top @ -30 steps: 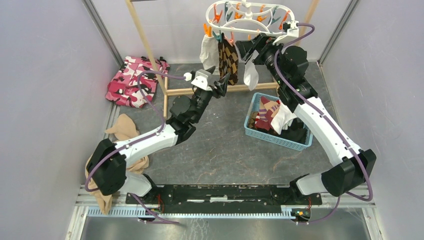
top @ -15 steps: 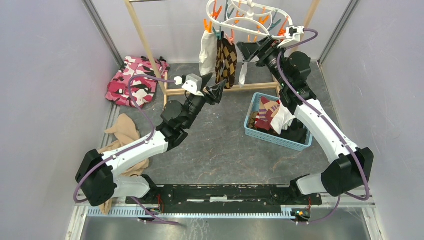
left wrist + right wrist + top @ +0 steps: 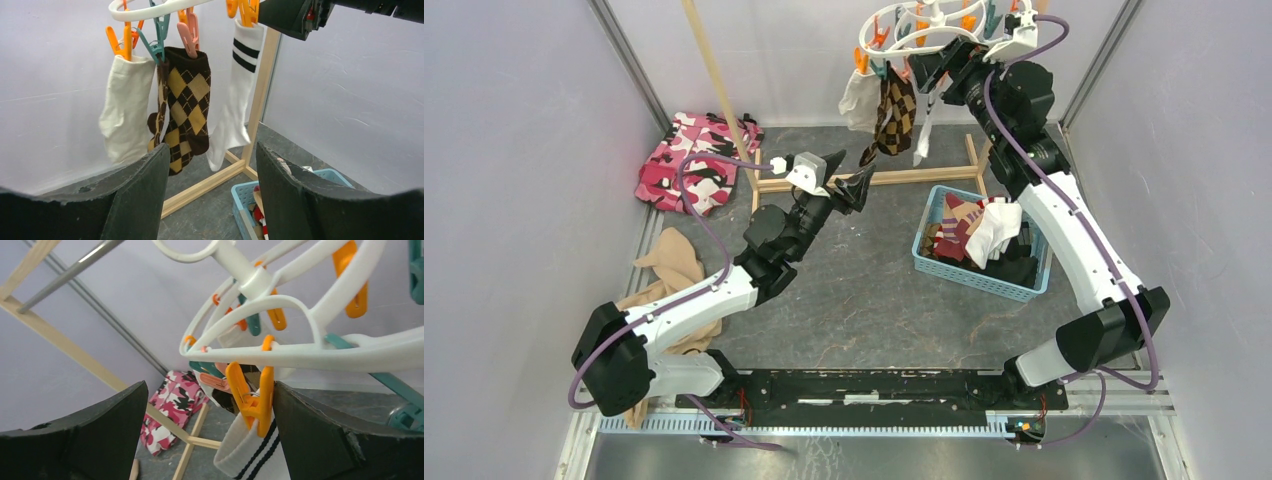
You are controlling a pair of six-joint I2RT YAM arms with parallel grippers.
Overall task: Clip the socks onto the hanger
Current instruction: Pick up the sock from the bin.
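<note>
The hanger (image 3: pixel 257 276) hangs at the back, four socks (image 3: pixel 187 100) clipped on, more in the blue basket (image 3: pixel 974 277) below. Right gripper (image 3: pixel 209 390) by an orange clothespin (image 3: pixel 250 400) and left gripper (image 3: pixel 212 147) both gape empty; fetch one sock by its cuff, edge left free for pinning

The white oval hanger (image 3: pixel 150 7) hung tilted, orange and teal pins dangling. Clipped side by side beneath it were a plain white sock (image 3: pixel 125 107), two brown argyle socks (image 3: pixel 187 107) and a dark-striped white sock (image 3: pixel 235 100). More socks (image 3: pixel 969 232) lay heaped in a blue basket (image 3: pixel 969 278).
</note>
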